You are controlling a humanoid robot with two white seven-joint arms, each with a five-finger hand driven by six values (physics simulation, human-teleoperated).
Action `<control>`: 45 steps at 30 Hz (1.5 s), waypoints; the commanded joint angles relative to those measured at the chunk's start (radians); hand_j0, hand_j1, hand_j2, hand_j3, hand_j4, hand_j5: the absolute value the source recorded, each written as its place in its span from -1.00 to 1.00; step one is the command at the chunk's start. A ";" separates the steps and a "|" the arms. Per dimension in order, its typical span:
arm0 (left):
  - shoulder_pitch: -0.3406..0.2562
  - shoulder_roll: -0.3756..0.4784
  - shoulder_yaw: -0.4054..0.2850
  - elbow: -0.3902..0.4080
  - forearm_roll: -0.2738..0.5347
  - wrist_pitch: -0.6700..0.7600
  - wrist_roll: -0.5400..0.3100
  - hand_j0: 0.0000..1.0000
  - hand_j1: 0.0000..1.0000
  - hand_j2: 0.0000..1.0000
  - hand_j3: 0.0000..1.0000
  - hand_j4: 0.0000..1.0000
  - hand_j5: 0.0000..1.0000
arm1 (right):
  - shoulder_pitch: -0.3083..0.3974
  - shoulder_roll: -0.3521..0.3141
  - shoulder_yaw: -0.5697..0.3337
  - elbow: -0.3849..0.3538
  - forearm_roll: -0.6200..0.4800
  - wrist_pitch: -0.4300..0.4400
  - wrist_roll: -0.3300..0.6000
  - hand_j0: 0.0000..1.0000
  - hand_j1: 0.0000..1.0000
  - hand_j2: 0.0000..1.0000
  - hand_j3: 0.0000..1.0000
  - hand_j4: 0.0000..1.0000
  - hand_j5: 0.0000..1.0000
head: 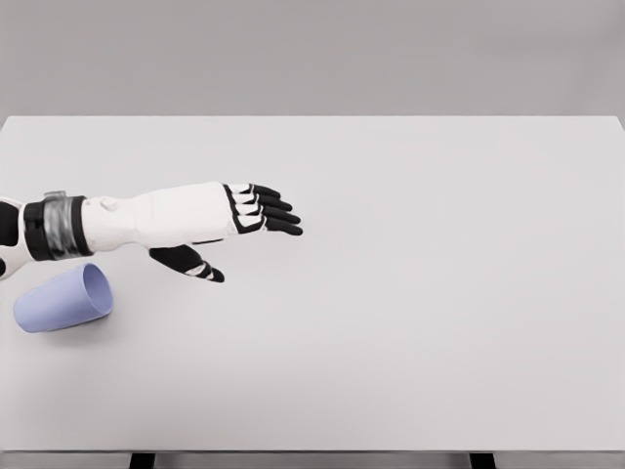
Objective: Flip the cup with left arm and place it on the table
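Observation:
A pale lavender cup (62,299) lies on its side at the table's left, its open mouth facing right and slightly toward the far edge. My left hand (249,234) hovers above and to the right of it, stretched out flat over the table with its black fingers (271,211) extended and thumb apart below. The hand is open and holds nothing. A clear gap separates the forearm from the cup beneath it. The right arm does not show.
The white table (410,293) spans almost the whole view, its front edge near the bottom of the picture and its far edge against a grey wall.

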 commanded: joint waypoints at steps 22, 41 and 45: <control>0.445 0.908 0.004 -0.005 0.699 0.003 0.452 1.00 1.00 1.00 1.00 1.00 1.00 | 0.002 0.000 0.002 0.002 0.000 0.000 0.000 1.00 1.00 1.00 1.00 1.00 1.00; 0.410 0.534 0.027 -0.005 0.623 0.319 0.234 1.00 1.00 1.00 1.00 1.00 1.00 | 0.002 0.000 0.002 0.003 0.000 0.000 0.000 1.00 1.00 1.00 1.00 1.00 1.00; 0.410 0.535 0.027 -0.005 0.587 0.330 0.232 1.00 1.00 1.00 1.00 1.00 1.00 | 0.002 0.000 0.002 0.003 0.000 0.001 0.000 1.00 1.00 1.00 1.00 1.00 1.00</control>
